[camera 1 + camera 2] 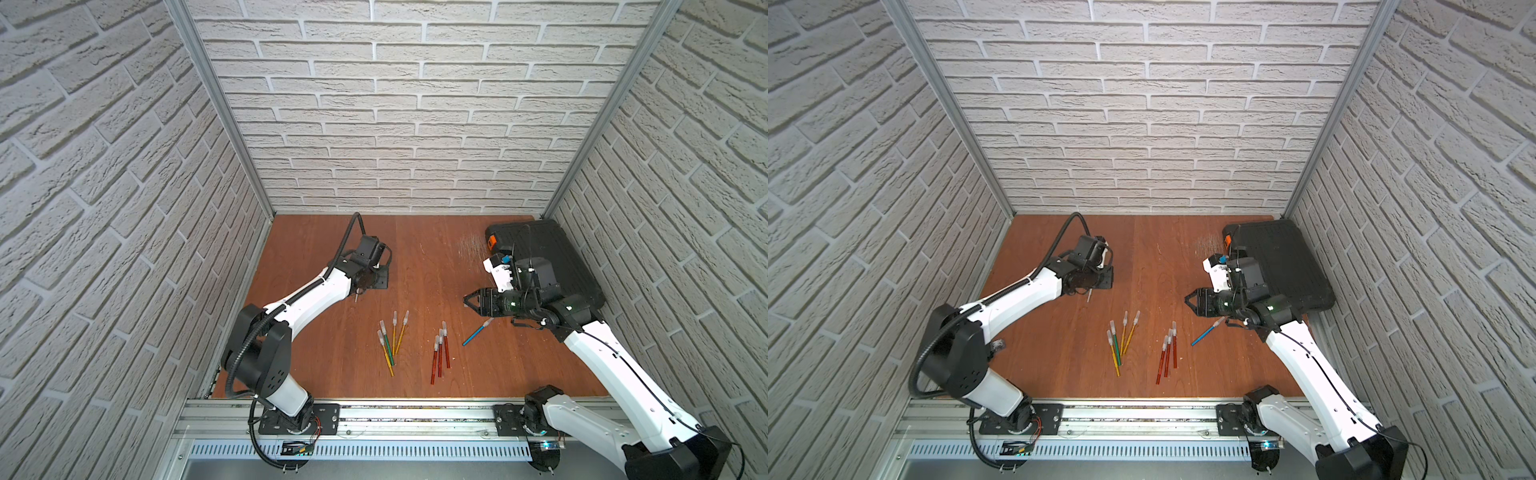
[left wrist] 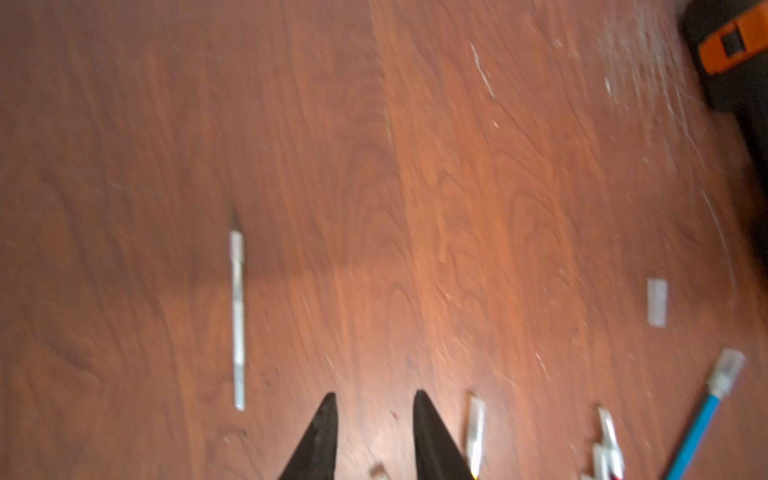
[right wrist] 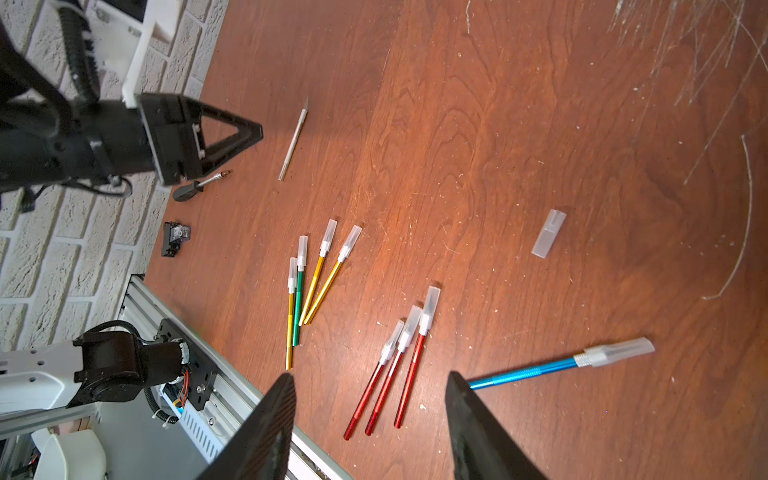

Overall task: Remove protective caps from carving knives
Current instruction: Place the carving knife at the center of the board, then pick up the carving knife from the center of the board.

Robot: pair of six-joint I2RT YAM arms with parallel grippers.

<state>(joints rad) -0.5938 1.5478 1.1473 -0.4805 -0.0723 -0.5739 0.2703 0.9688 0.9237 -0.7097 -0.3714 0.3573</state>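
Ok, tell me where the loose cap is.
In the right wrist view, the loose cap lies alone on the table's right side, nearest the blue knife's capped tip.

Open table (image 1: 419,266) beyond carving knives (image 3: 412,372); black case (image 1: 575,253) far right

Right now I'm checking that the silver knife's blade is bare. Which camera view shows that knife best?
The right wrist view: the silver knife lies whole and in focus, its pointed blade uncovered. The left wrist view shows it whole but blurred. In both top views the left arm hides nearly all of it.
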